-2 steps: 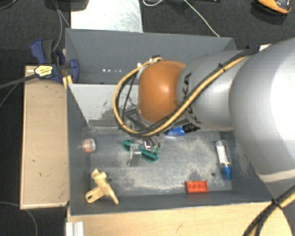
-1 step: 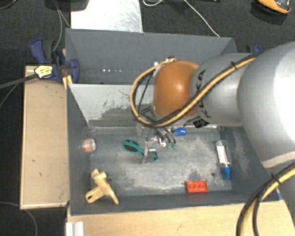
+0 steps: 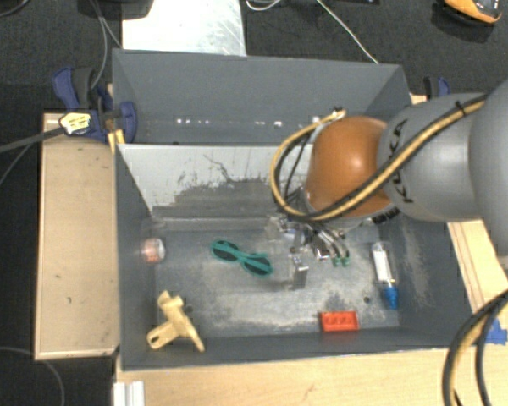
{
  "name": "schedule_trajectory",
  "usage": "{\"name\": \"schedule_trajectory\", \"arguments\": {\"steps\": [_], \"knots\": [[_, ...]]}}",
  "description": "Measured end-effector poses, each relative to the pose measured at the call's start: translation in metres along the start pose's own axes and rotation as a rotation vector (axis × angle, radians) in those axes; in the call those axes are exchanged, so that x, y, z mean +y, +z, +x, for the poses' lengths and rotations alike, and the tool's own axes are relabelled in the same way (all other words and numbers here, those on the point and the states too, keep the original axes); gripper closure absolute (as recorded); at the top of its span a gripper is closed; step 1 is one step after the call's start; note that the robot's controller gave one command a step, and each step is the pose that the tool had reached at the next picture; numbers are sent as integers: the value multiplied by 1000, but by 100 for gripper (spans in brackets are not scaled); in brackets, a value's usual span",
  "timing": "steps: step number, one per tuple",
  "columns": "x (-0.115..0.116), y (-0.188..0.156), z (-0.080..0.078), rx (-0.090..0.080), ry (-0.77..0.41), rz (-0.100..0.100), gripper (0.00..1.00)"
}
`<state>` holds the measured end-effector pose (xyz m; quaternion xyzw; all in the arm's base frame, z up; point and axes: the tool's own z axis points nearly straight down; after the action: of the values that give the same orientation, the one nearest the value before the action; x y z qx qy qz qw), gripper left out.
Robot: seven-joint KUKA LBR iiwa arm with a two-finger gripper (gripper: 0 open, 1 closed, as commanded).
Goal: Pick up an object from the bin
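Note:
My gripper [image 3: 300, 269] hangs below the orange cover, over the middle of the bin floor, its metal fingers pointing down. Just to its left lies a green figure-eight shaped piece [image 3: 241, 257], flat on the floor, a short gap from the fingers. A small green bit [image 3: 341, 260] shows right beside the gripper on its right. I see nothing held between the fingers.
A white tube with a blue cap [image 3: 383, 274] lies at the right. A red block [image 3: 339, 320] sits near the front wall. A tan plastic fitting [image 3: 175, 320] lies front left, and a small clear pinkish ball [image 3: 152, 249] rests by the left wall.

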<state>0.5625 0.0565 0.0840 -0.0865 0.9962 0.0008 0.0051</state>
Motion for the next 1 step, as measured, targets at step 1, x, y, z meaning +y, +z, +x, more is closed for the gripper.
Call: {"name": "schedule_trajectory", "arguments": {"steps": [1], "knots": [[34, 13, -16, 7, 301, -2, 0]]}}
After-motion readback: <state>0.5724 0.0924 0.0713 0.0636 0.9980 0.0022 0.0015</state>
